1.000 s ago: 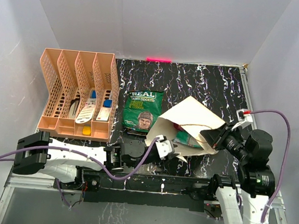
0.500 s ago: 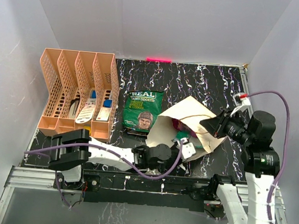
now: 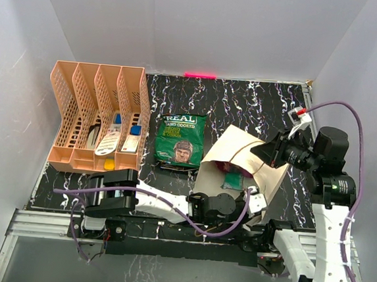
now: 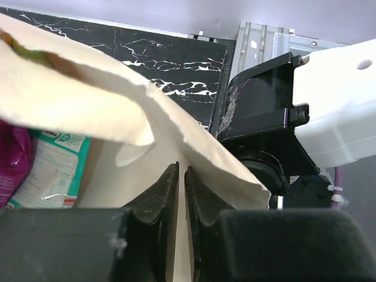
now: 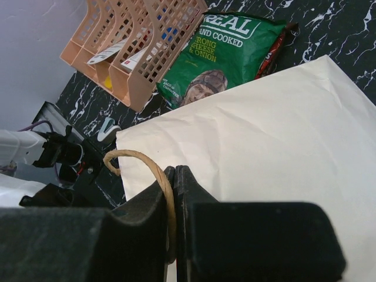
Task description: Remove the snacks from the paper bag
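Observation:
The cream paper bag [image 3: 243, 160] lies on its side on the black marble table, its mouth facing the front. My right gripper [image 3: 271, 152] is shut on the brown cord handle [image 5: 136, 157] of its upper wall and holds that wall raised. At the bag's near lower edge, my left gripper [image 3: 256, 202] is nearly shut, holding nothing. Inside the mouth lie a purple packet [image 3: 224, 165] and a light green one [image 3: 231, 180], also seen as the purple packet [image 4: 12, 164] and the green packet [image 4: 50, 176]. The dark green "REAL" crisp bag [image 3: 179, 139] lies flat outside, left of the bag.
A peach lattice file rack [image 3: 98, 116] with small stationery pieces stands at the back left. A dark red packet [image 5: 276, 50] pokes out from under the crisp bag. The right arm's black and white base [image 4: 264, 129] sits close beside the left gripper.
The left arm swept right along the table's front edge and its gripper reached the bag's mouth. The right gripper rose and moved back, lifting the upper wall and opening the mouth.

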You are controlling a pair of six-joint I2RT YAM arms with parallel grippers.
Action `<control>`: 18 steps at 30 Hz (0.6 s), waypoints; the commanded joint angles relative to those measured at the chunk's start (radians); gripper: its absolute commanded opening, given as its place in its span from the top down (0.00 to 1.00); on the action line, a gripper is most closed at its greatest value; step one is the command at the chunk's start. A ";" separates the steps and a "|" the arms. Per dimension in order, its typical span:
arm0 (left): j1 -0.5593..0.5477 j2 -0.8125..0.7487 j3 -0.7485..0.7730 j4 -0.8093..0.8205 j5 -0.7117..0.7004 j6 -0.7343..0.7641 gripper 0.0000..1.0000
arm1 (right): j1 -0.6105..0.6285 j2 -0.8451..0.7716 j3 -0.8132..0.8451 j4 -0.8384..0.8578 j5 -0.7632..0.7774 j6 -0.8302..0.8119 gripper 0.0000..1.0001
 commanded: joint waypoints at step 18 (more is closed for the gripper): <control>0.002 -0.418 -0.279 -0.166 -0.060 0.556 0.60 | 0.005 -0.022 0.014 0.084 -0.002 0.030 0.92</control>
